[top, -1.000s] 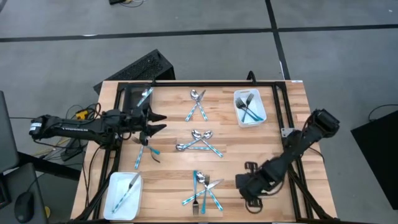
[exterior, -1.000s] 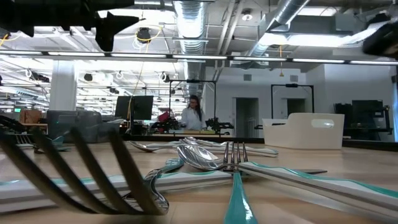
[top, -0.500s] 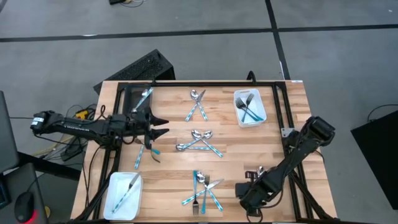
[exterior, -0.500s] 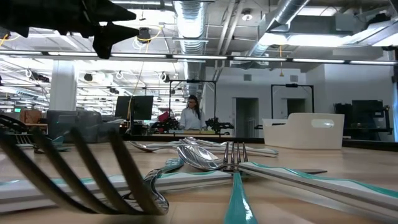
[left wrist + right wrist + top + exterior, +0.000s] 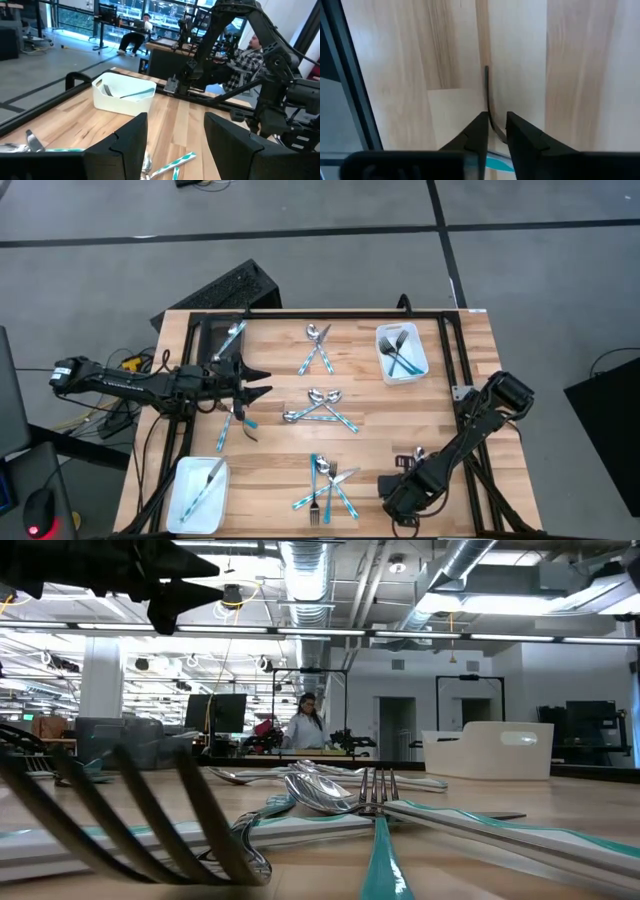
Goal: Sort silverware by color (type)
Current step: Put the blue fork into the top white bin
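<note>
Sliding nearer the table's near edge since a second ago, the right gripper (image 5: 494,131) is narrowing its jaws around a thin silverware piece (image 5: 489,102) lying between them.

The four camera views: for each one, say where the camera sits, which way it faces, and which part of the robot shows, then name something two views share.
High view: overhead, looking straight down on the table; both arms show.
Low view: at tabletop height, facing the room across the silverware; one arm crosses overhead.
Left wrist view: on the left arm, facing across the table; left gripper open.
Right wrist view: on the right arm, facing down at the wood; right gripper nearly closed around a thin metal piece.
Shared: the white tray of forks shows in the high and left wrist views.
</note>
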Controlling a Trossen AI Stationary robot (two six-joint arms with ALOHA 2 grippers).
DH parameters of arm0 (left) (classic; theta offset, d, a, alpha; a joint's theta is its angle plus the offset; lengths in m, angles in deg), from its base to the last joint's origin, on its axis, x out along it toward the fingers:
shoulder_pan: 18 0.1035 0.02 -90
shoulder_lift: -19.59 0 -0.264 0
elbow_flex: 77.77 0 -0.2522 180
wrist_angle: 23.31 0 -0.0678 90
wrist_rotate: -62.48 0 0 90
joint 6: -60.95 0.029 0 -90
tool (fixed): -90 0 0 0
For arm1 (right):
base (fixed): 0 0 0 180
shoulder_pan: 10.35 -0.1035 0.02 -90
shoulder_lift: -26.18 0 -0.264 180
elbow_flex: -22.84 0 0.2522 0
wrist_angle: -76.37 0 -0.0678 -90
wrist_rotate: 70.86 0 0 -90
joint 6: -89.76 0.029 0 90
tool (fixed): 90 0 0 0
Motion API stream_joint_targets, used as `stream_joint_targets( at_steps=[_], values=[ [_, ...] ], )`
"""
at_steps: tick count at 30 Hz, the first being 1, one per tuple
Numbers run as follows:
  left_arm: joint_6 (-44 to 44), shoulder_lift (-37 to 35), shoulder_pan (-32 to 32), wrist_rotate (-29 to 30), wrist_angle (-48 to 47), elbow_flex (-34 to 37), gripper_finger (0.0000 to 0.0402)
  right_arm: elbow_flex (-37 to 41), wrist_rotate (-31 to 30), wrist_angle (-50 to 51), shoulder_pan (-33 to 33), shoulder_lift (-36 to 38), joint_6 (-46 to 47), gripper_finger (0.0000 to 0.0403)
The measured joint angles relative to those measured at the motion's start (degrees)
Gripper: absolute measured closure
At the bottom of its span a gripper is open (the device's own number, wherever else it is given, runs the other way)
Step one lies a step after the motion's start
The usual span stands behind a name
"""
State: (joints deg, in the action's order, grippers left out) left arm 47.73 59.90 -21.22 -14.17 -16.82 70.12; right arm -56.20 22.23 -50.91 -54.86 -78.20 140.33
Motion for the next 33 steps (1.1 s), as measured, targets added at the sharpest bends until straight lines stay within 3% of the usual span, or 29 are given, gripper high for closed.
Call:
stream_joint_targets(
  at_steps=[7,11,15,18,21,23,30,33],
  values=[
    [0.00,0.00,0.00,-0.02,-0.42,-0.02,0.0219,0.00,-0.35,0.04,0.02,0.02,0.43,0.0378],
    [0.13,0.00,-0.01,0.00,-0.50,0.00,0.0219,-0.02,-4.27,1.37,0.19,0.20,0.35,0.0388],
    [2.38,0.01,0.00,0.47,-2.64,-0.02,0.0219,-0.48,-13.31,6.14,2.13,0.35,-2.38,0.0388],
    [4.47,0.89,-0.04,3.11,-5.30,0.00,0.0219,-0.98,-26.14,6.02,5.92,1.94,-5.61,0.0388],
    [3.88,2.91,0.01,6.02,-5.49,0.00,0.0219,-0.98,-35.47,0.43,10.76,4.91,-12.20,0.0388],
    [3.96,4.08,-0.05,6.03,-5.66,0.00,0.0219,-0.98,-38.46,-5.53,14.30,7.24,-18.27,0.0387],
    [3.98,6.91,-3.57,4.50,-7.91,-0.02,0.0219,-1.01,-37.67,-30.80,24.40,13.59,-34.39,0.0387],
    [5.37,6.97,-7.28,4.90,-9.11,0.04,0.0219,-1.07,-33.05,-38.63,28.49,14.80,-38.55,0.0387]
  ],
)
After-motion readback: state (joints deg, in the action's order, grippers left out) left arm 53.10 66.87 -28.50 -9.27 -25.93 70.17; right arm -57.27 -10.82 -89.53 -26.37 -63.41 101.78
